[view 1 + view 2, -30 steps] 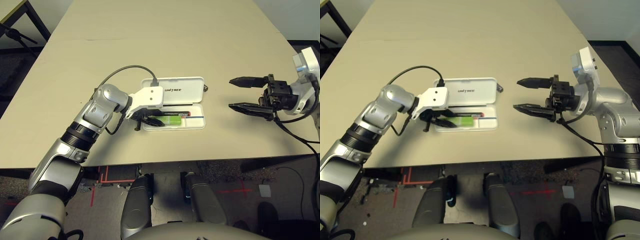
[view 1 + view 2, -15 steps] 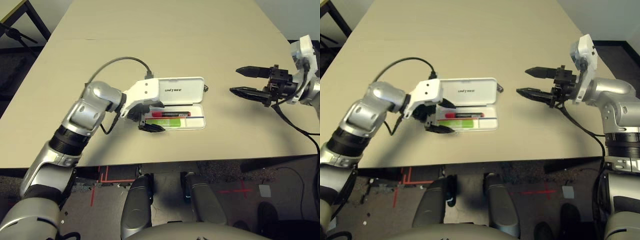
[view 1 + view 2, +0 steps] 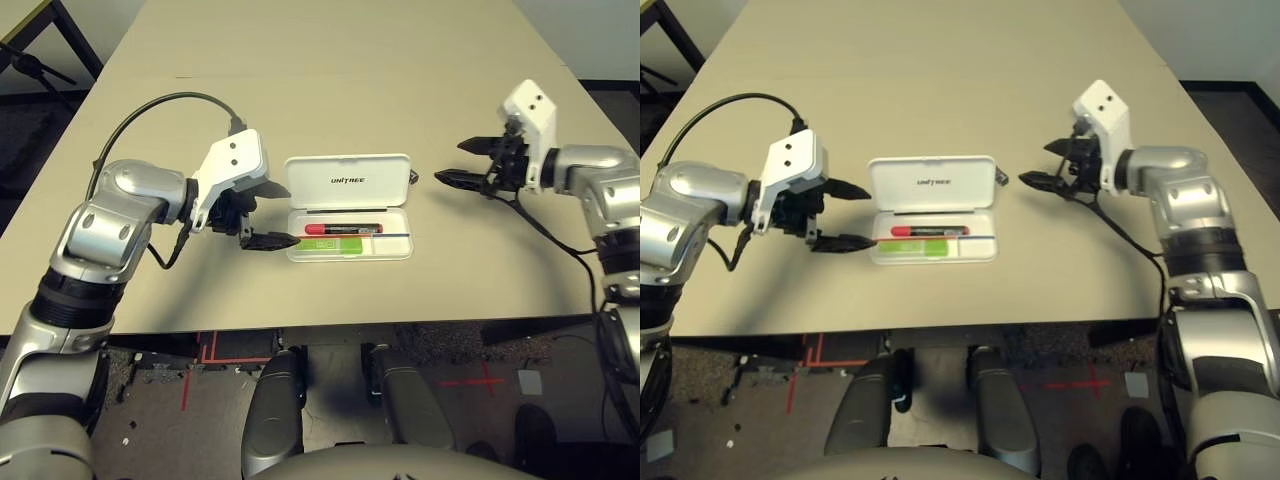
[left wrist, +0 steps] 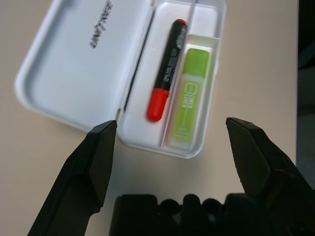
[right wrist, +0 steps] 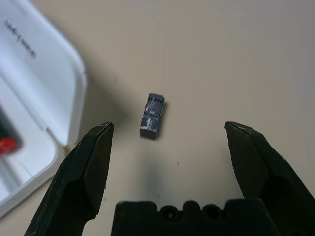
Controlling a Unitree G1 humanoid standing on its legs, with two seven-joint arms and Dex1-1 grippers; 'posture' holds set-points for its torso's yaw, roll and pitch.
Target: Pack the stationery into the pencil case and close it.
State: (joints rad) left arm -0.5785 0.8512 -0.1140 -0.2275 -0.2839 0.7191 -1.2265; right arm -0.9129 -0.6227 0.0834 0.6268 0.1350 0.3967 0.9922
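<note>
The right gripper (image 3: 1042, 164), spread wide and empty (the left gripper (image 4: 171, 127) too), might knock the small block (image 5: 152, 116) beside the nearby lid (image 5: 42, 59) if it closes off-centre

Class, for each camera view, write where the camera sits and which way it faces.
Left and right eyes: on the head, facing forward and down at the white plastic hinged case; both silver arms show.
Left wrist: on that arm, facing the lime-green highlighter; its two black fingers show.
Right wrist: likewise, facing the small dark block; its black fingers show.
Shared: both wrist views include the case.
</note>
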